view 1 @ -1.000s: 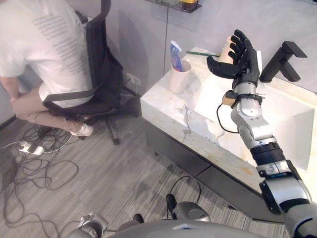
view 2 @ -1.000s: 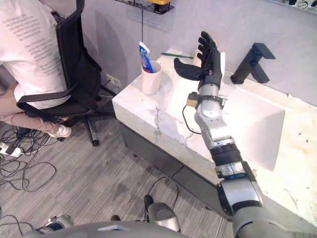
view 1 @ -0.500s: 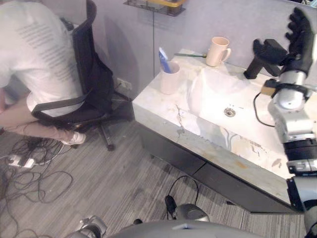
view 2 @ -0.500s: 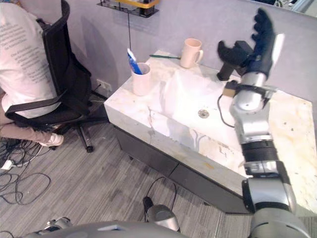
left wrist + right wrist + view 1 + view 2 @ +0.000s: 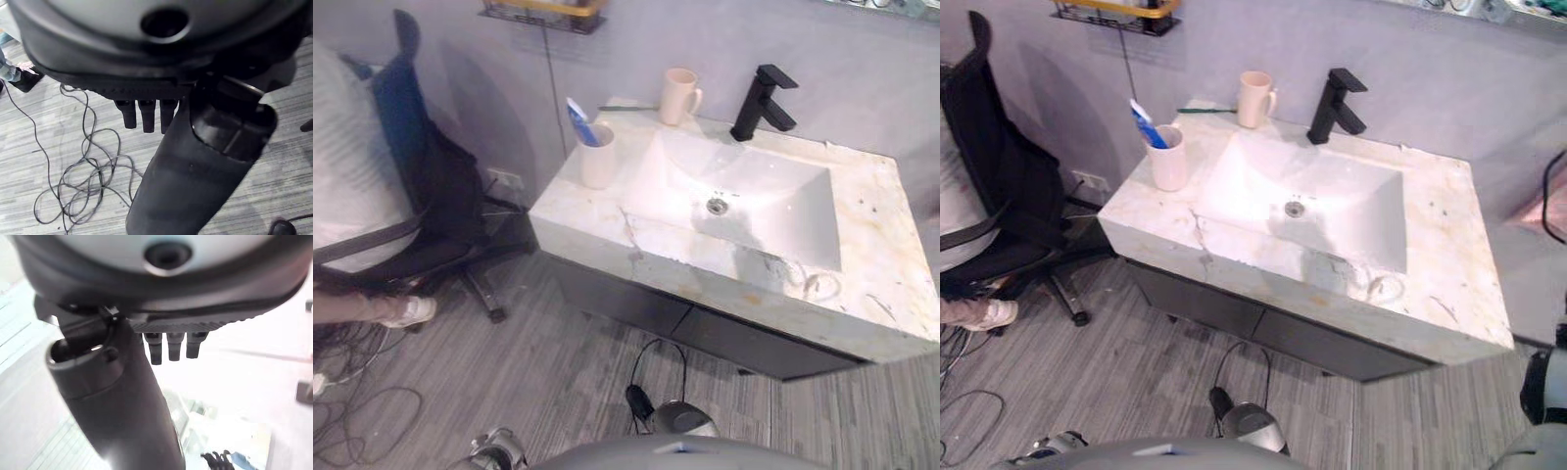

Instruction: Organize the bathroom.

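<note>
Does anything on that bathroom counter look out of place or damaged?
Yes. A green toothbrush lies flat on the countertop beside the mug, not standing in the cup with the toothpaste tube. The stone also shows a dark crack at its front edge, left of the basin.

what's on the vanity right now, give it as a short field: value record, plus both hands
sink: white basin set in a marble counter
tap: black faucet behind the basin
mug: cream mug at the back edge, left of the faucet
cup: white cup at the counter's left end, blue toothpaste tube standing in it
toothbrush: green toothbrush lying beside the mug
left hand: open, holding nothing
right hand: open, holding nothing
</note>
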